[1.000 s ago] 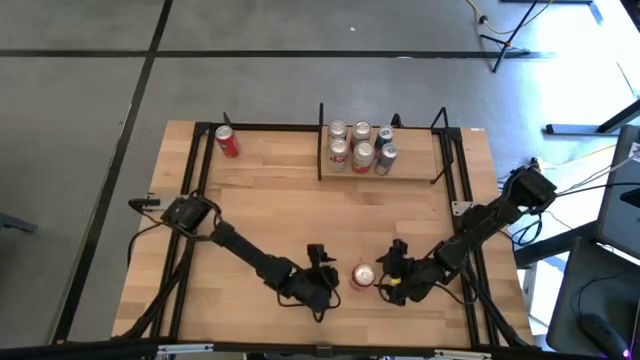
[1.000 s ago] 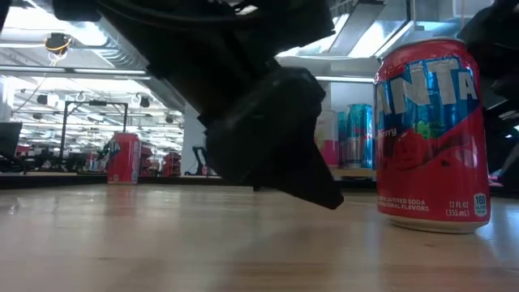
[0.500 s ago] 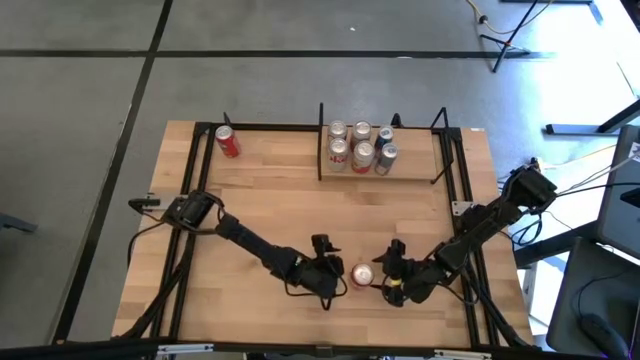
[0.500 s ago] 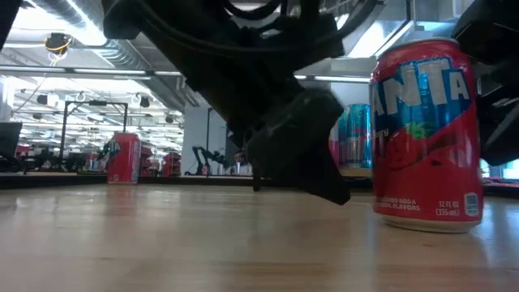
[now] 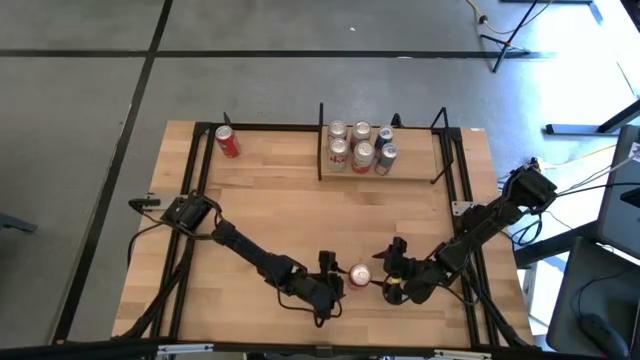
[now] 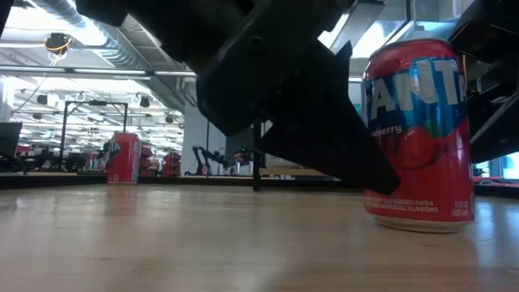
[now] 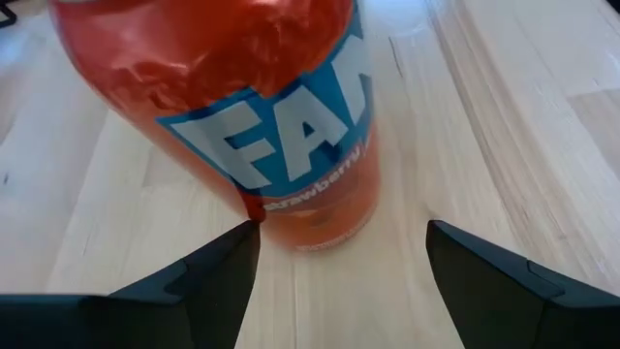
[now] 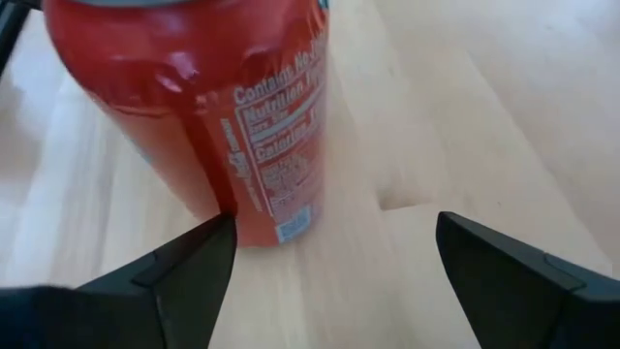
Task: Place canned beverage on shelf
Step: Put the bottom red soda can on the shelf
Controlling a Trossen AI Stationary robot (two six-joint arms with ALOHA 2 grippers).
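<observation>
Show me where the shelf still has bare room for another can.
The shelf is crowded on its left half by six cans. Its right half, between those cans and the right black upright, is bare board. The red Fanta can stands between both open claws.

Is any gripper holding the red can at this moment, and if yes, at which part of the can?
Nothing is held. The red can stands on the table between the open left gripper and the open right gripper.
</observation>
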